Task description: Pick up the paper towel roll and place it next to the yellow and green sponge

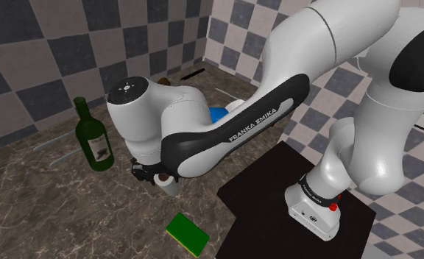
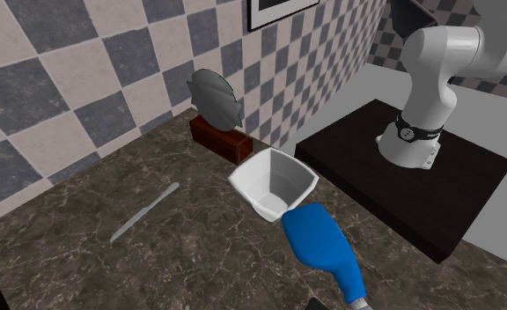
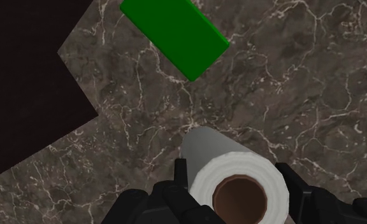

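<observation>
My end effector (image 3: 235,178) grips the white paper towel roll with its brown core (image 3: 208,149) — fingers pressed against both sides. The flat green-and-yellow sponge (image 3: 174,37) lies just ahead on the dark marble worktop (image 3: 290,76), apart from the roll.

The white paper towel roll (image 3: 230,172) stands upright with its brown core end up, clasped between black fingers (image 3: 181,178). The sponge (image 1: 187,234), green on top with yellow sides, lies flat on the marble counter, near-right of the roll in the shoulder view.

Sponge (image 3: 174,35) on counter (image 3: 290,76), near roll (image 3: 208,165)
</observation>
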Controlling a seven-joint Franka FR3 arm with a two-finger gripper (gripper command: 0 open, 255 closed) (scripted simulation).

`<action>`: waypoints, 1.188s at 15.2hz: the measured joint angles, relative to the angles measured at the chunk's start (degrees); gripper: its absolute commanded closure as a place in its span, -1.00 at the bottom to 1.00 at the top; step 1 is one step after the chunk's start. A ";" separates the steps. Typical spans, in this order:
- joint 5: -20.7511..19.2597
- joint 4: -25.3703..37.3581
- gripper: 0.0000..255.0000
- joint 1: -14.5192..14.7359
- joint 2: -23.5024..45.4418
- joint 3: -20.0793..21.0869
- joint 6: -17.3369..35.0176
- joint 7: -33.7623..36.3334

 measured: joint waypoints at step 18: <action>0.53 2.77 -1.00 0.19 -0.82 0.31 -3.49 -0.27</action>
